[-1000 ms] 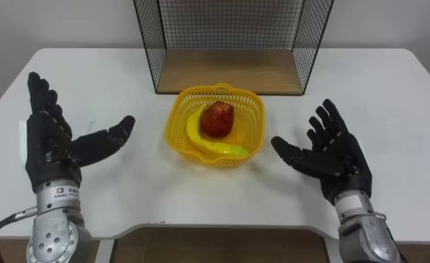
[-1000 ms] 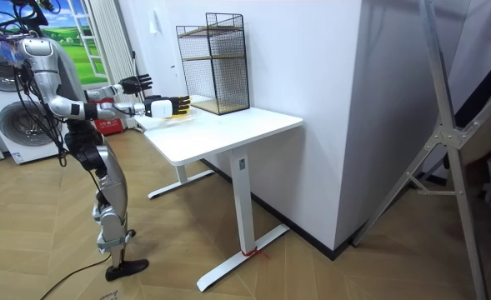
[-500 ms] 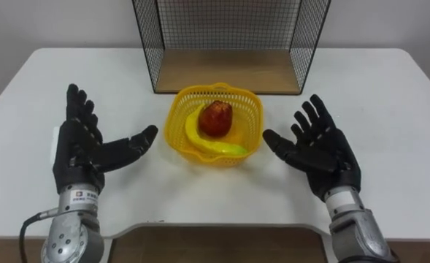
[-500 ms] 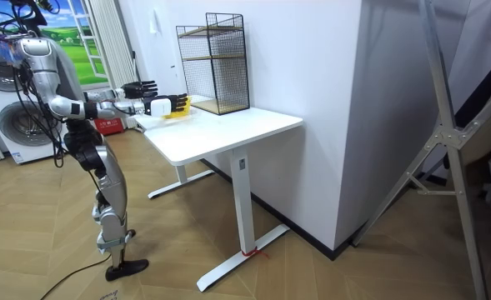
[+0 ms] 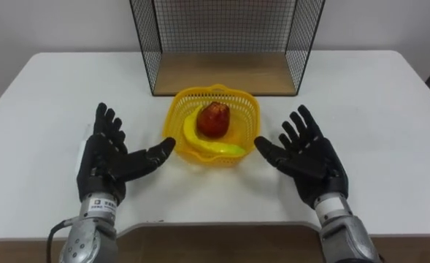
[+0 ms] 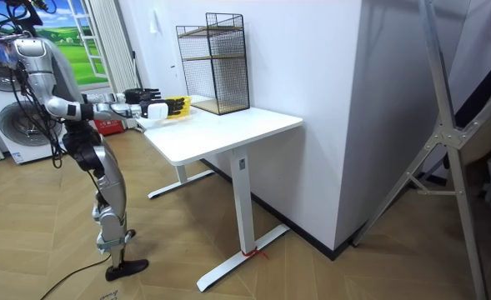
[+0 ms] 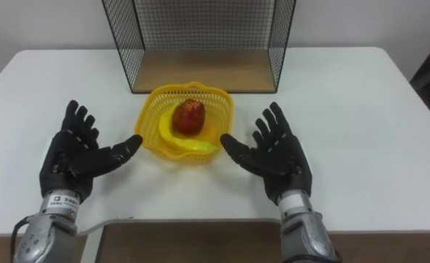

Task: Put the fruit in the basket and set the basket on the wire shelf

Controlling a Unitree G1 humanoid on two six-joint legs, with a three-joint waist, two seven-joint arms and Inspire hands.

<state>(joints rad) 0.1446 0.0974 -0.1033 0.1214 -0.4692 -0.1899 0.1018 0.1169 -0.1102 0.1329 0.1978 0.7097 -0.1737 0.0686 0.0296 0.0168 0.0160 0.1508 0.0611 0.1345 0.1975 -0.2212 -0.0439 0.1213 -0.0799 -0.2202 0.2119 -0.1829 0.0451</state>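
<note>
Your left hand (image 5: 106,159) sits just left of the basket (image 5: 172,126), palm turned up and in toward it. Its fingers are straight and spread wide, and it holds nothing. Its thumb reaches to the basket's left wall; you cannot tell whether it touches.

Your right hand (image 5: 309,155) mirrors it just right of the basket. Its palm also faces in, its fingers are fanned wide and empty, and its thumb tip is at the basket's right wall. Contact there is just as unclear.

Both fruits are inside the basket. The red fruit (image 5: 213,119) rests in the middle. The banana (image 5: 207,145) curves along the near and left side of the basket, touching the red fruit from below.

The basket stands upright on the table (image 5: 68,95), between your two hands. The shelf (image 5: 225,73) is just behind the basket, with its open front facing the basket and its wooden bottom board bare. The basket's far rim is close to the front edge of that board but outside it.

In the room view you stand upright at the table's end nearest the basket, both arms stretched forward over the tabletop with a hand on either side of the basket.
</note>
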